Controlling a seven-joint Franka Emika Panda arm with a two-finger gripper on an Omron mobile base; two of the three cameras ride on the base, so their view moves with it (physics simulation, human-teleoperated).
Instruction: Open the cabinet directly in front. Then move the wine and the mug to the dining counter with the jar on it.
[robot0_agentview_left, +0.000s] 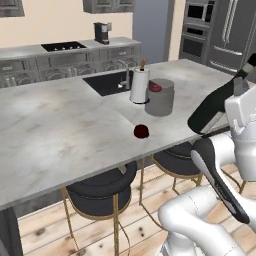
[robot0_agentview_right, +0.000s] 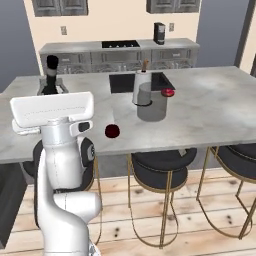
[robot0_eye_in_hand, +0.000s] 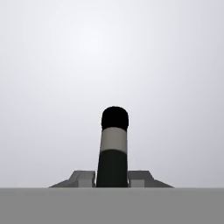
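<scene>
My gripper (robot0_eye_in_hand: 113, 177) is shut on the wine (robot0_eye_in_hand: 113, 144), a dark bottle with a pale band below its capped neck. From the left base view the wine (robot0_agentview_left: 214, 107) hangs tilted over the near right edge of the dining counter (robot0_agentview_left: 55, 130), held at the hand. In the right base view its neck (robot0_agentview_right: 51, 75) rises behind the white hand. The small dark red mug (robot0_agentview_left: 141, 131) (robot0_agentview_right: 112, 131) rests on the marble near the front edge. Behind it stands the grey jar (robot0_agentview_left: 161, 97) (robot0_agentview_right: 152, 106) with a red thing behind it. Dark wall cabinets (robot0_agentview_right: 60, 6) are cut off at the top edge.
A white paper towel roll (robot0_agentview_left: 139, 85) stands next to the jar, beside the black sink (robot0_agentview_left: 106, 82). Black stools (robot0_agentview_left: 102, 187) (robot0_agentview_right: 160, 170) with gold legs sit under the counter's near edge. A back counter carries a cooktop and a coffee machine (robot0_agentview_left: 102, 32).
</scene>
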